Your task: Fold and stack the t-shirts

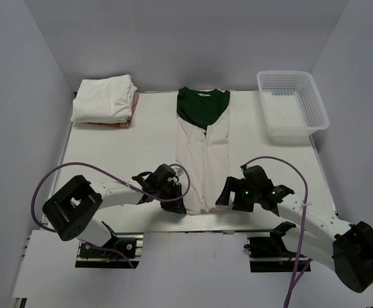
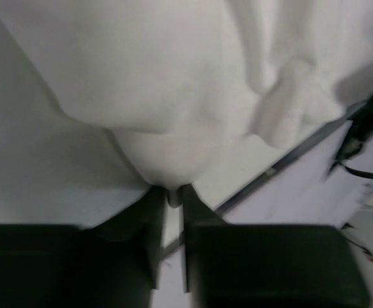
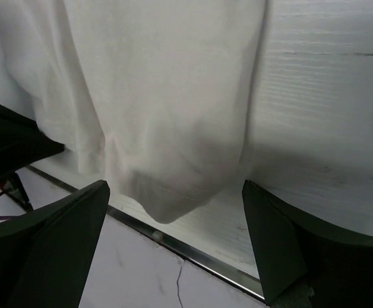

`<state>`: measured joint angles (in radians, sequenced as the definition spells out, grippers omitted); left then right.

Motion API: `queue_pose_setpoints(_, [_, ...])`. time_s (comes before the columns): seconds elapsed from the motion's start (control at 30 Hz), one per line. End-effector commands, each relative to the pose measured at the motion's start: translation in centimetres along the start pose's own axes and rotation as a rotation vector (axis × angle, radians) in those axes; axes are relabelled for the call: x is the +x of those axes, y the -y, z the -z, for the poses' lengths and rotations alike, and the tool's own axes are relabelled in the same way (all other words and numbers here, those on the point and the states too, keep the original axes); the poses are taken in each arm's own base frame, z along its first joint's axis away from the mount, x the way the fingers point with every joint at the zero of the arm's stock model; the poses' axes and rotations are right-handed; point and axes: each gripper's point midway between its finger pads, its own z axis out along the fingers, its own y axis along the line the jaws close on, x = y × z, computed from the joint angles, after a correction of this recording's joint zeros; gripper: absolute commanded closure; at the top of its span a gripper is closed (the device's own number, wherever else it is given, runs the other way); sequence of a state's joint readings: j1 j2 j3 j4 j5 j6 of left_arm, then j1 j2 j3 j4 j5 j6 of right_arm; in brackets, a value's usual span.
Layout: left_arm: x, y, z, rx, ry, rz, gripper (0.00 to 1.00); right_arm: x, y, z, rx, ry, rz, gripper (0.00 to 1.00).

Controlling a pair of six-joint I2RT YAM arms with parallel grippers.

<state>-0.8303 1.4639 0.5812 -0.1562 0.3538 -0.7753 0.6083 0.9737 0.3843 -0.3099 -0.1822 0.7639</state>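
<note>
The left gripper [image 2: 172,194] is pinching the near hem of the green-collared t-shirt [image 1: 202,168]. Its two dark fingers [image 2: 198,215] are standing almost together, and the lowest corner of the cream cloth is dipping right into the narrow slot between their tips. Beyond those fingertips the cloth is spreading up and away in soft folds, with a thicker roll of fabric off to their right.

The right gripper [image 3: 174,189] is holding nothing. Its fingers [image 3: 65,237] are spread wide, one on each side of the shirt's other near corner, which is lying between them without touching either. Under and just behind these fingers the metal edge strip [image 3: 193,256] of the table [image 1: 129,160] is running across.

From the fingers, the shirt is stretching straight away as a long narrow strip, its dark green collar and sleeves at the far end. A pale patch is showing inside the collar, too small to read.

Far beyond the left fingers and off to their left, a stack of folded t-shirts [image 1: 103,96] is sitting, white ones above an orange-pink one [image 1: 109,122]. Far beyond the right fingers and to their right, a white lattice basket [image 1: 295,131] is standing.
</note>
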Motion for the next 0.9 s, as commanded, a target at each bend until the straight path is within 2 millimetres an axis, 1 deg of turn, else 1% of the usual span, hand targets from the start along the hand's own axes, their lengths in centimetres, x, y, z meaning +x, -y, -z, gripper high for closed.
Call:
queue_pose_setpoints(0.0, [1.0, -3.1, -0.6, -0.131, -0.011, 0.035, 0.79, 1.6, 0.1, -0.5, -0.039, -0.063, -0.024, 0.1])
queue_pose_setpoints(0.03, [1.0, -3.1, -0.6, -0.131, -0.011, 0.035, 0.84, 2.0, 0.4, -0.7, -0.029, -0.076, -0.026, 0.12])
queue_pose_setpoints(0.07, [1.0, -3.1, -0.6, -0.131, -0.011, 0.035, 0.89, 2.0, 0.6, -0.8, -0.025, -0.074, -0.029, 0.15])
queue_pose_setpoints(0.1, [1.0, -3.4, -0.7, -0.145, -0.01, 0.047, 1.0, 2.0, 0.7, -0.8, -0.023, -0.075, -0.032, 0.2])
queue_pose_setpoints(0.13, [0.7, -3.1, -0.7, -0.139, -0.003, 0.044, 1.0, 2.4, 0.8, -0.9, -0.022, -0.084, -0.035, 0.27])
queue_pose_setpoints(0.17, [0.7, -3.1, -0.7, -0.139, -0.003, 0.044, 1.0, 2.2, 0.8, -0.9, -0.027, -0.077, -0.038, 0.45])
queue_pose_setpoints(0.23, [0.5, -2.9, -0.6, -0.133, 0.003, 0.041, 1.0, 2.4, 1.0, -0.8, -0.021, -0.079, -0.041, 0.67])
queue_pose_setpoints(0.27, [0.5, -2.7, -0.3, -0.128, 0.008, 0.039, 1.0, 2.4, 1.1, -0.7, -0.015, -0.074, -0.046, 0.84])
queue_pose_setpoints(0.3, [0.7, -2.8, -0.1, -0.128, 0.009, 0.048, 1.0, 2.3, 1.2, -0.6, -0.01, -0.066, -0.046, 0.91])
queue_pose_setpoints(0.33, [0.6, -2.3, 0.4, -0.115, 0.021, 0.043, 1.0, 2.1, 1.3, -0.6, -0.004, -0.047, -0.042, 0.98])
queue_pose_setpoints(0.37, [0.7, -2.4, 0.6, -0.111, 0.025, 0.041, 1.0, 2.0, 1.3, -0.4, -0.007, -0.035, -0.042, 1.0])
queue_pose_setpoints(0.4, [1.1, -2.2, 0.9, -0.111, 0.018, 0.034, 1.0, 1.8, 1.2, -0.3, -0.014, -0.024, -0.039, 1.0])
queue_pose_setpoints(0.47, [0.6, -1.5, 1.8, -0.093, 0.051, 0.023, 1.0, 1.9, 0.9, 0.0, -0.027, -0.026, -0.023, 1.0])
queue_pose_setpoints(0.53, [0.8, -1.1, 2.4, -0.083, 0.054, 0.012, 1.0, 1.8, 0.4, 0.6, -0.043, -0.027, -0.004, 1.0])
queue_pose_setpoints(0.57, [0.5, -0.4, 2.9, -0.065, 0.072, 0.004, 1.0, 1.3, -0.4, 1.1, -0.071, -0.007, 0.018, 1.0])
queue_pose_setpoints(0.6, [0.0, 0.2, 3.2, -0.049, 0.087, -0.002, 1.0, 1.3, -0.5, 1.2, -0.078, -0.004, 0.024, 1.0])
queue_pose_setpoints(0.63, [-0.1, 0.6, 3.3, -0.041, 0.088, -0.012, 1.0, 1.1, -0.9, 1.3, -0.096, -0.001, 0.038, 1.0])
queue_pose_setpoints(0.67, [-0.7, 1.2, 3.5, -0.042, 0.106, -0.015, 1.0, 0.8, -1.4, 1.5, -0.114, 0.013, 0.052, 1.0])
queue_pose_setpoints(0.7, [-1.3, 1.3, 3.7, -0.051, 0.123, -0.027, 1.0, 0.2, -2.1, 1.6, -0.14, 0.028, 0.064, 1.0])
queue_pose_setpoints(0.73, [-1.6, 1.4, 4.0, -0.063, 0.128, -0.025, 1.0, 0.0, -2.4, 1.6, -0.151, 0.033, 0.068, 1.0])
queue_pose_setpoints(0.77, [-2.6, 2.3, 4.5, -0.058, 0.155, -0.042, 1.0, -0.7, -2.7, 1.7, -0.144, 0.053, 0.075, 1.0])
queue_pose_setpoints(0.8, [-3.3, 2.4, 4.8, -0.074, 0.18, -0.043, 1.0, -2.0, -4.0, 2.2, -0.16, 0.082, 0.092, 1.0])
queue_pose_setpoints(0.83, [-3.7, 2.4, 4.8, -0.091, 0.19, -0.041, 1.0, -2.3, -3.9, 2.1, -0.147, 0.084, 0.1, 1.0])
queue_pose_setpoints(0.87, [-4.3, 2.7, 5.1, -0.106, 0.201, -0.039, 1.0, -3.6, -4.4, 2.4, -0.134, 0.12, 0.107, 1.0])
